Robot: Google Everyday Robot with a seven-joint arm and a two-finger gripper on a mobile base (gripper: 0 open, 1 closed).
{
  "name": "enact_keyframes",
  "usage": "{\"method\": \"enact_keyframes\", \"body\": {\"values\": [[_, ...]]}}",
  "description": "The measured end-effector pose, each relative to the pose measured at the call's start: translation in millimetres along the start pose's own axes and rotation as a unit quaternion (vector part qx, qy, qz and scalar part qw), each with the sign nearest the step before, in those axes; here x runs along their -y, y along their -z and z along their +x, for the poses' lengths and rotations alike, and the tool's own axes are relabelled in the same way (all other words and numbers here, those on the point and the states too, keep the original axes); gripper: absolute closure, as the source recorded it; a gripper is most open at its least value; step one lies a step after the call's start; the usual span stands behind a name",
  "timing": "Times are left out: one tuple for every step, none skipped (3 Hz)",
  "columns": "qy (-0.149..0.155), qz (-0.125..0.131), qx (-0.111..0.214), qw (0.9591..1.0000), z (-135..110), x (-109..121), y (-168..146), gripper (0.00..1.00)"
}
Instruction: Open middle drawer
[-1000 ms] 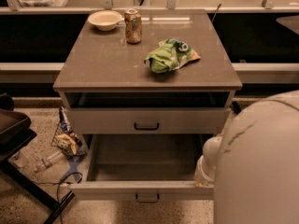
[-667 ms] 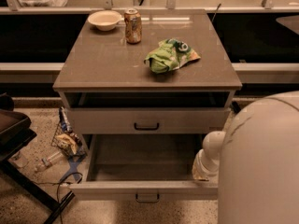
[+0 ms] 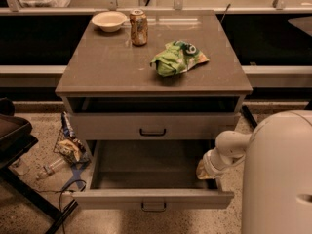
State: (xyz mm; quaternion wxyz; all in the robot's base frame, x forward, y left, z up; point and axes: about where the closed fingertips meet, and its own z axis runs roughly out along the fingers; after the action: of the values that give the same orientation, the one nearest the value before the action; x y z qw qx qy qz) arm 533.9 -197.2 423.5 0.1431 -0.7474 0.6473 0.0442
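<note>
The middle drawer (image 3: 117, 199) is pulled far out of the cabinet. It has a low flat front with a small dark bar handle (image 3: 153, 206) and a long, empty tray. Above it the taller-fronted drawer (image 3: 112, 126) with the same kind of handle is pushed in. My gripper (image 3: 205, 170) is at the end of the white arm (image 3: 229, 149), down at the right side of the open drawer, near its right wall. The lowest drawer is hidden under the open one.
On the cabinet top (image 3: 107, 67) are a bowl (image 3: 108, 20), a drink can (image 3: 139, 27) and a green snack bag (image 3: 176, 57). My white body (image 3: 278, 174) fills the lower right. A dark chair (image 3: 14, 135) and floor litter (image 3: 68, 147) lie at the left.
My arm has shifted slightly to the left and down at the drawer's right side. The middle drawer stays pulled out.
</note>
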Motion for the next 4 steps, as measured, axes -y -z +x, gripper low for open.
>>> {"method": "enact_keyframes", "body": {"values": [[-0.013, 0.006, 0.035, 0.9993, -1.5, -0.8, -19.1, 1.00], [-0.043, 0.000, 0.046, 0.9980, -7.6, -32.1, -24.6, 1.00], [-0.085, -0.006, 0.050, 0.9951, -28.5, -68.9, -19.9, 1.00], [-0.085, -0.006, 0.050, 0.9951, -28.3, -68.5, -19.9, 1.00]]}}
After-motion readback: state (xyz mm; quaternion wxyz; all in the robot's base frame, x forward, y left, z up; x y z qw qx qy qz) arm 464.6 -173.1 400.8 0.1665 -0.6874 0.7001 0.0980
